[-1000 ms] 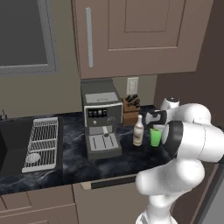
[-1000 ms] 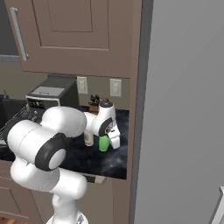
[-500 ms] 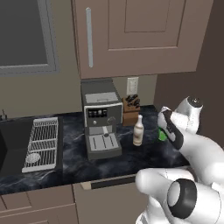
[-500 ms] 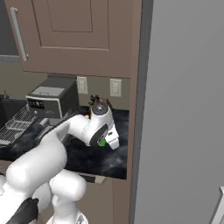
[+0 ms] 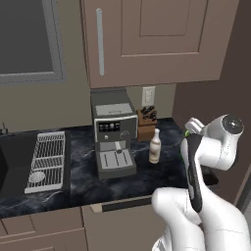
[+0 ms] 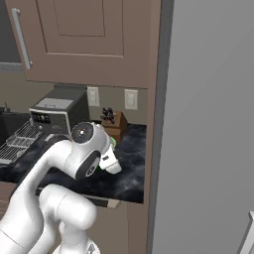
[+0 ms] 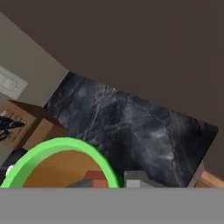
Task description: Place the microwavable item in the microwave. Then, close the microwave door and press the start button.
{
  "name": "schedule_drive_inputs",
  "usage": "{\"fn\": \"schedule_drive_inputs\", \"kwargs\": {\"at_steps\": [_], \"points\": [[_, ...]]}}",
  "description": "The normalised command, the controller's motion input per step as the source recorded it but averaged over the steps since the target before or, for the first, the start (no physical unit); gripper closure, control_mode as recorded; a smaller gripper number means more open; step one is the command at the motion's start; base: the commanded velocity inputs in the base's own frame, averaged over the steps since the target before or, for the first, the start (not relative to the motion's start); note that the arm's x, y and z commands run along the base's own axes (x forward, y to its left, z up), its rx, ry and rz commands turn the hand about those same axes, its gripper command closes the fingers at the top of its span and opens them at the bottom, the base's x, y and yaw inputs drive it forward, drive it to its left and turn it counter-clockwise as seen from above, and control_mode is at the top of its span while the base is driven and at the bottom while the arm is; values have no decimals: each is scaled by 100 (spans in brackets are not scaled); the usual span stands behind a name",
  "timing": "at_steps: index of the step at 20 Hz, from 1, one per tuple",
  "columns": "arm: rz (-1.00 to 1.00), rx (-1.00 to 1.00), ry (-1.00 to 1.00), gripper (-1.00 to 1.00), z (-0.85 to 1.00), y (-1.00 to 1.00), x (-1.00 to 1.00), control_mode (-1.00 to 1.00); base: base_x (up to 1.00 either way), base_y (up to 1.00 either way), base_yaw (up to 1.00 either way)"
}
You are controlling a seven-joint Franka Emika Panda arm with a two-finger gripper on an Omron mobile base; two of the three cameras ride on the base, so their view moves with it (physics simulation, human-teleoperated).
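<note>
Jaws appear closed around the small bright green tapered cup with brown contents (image 7: pixel 61 164), lifted above the dark marble counter (image 7: pixel 131 127). Likely light, stiff and smooth; hold its sides, upright, to avoid spilling.

The white arm (image 5: pixel 211 147) is covering nearly all of the green cup (image 5: pixel 187 133), leaving a sliver showing. In the hand view the cup (image 7: pixel 61 164) is being cropped by the bottom edge, so the fingers' grip is escaping me.
</note>
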Motion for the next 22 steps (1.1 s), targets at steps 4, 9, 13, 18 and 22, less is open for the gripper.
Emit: {"fn": "schedule_drive_inputs", "kwargs": {"at_steps": [4,9,13,18,22], "points": [[-2,0,6,100,78,7,-49,-100,0,0,0],[0,0,13,100,52,2,-45,-100,0,0,0],[0,-1,22,100,22,32,-29,-100,0,0,0],[0,-3,9,100,-6,35,-28,-100,0,0,0],[0,-6,-5,100,-15,19,-39,-100,0,0,0]]}}
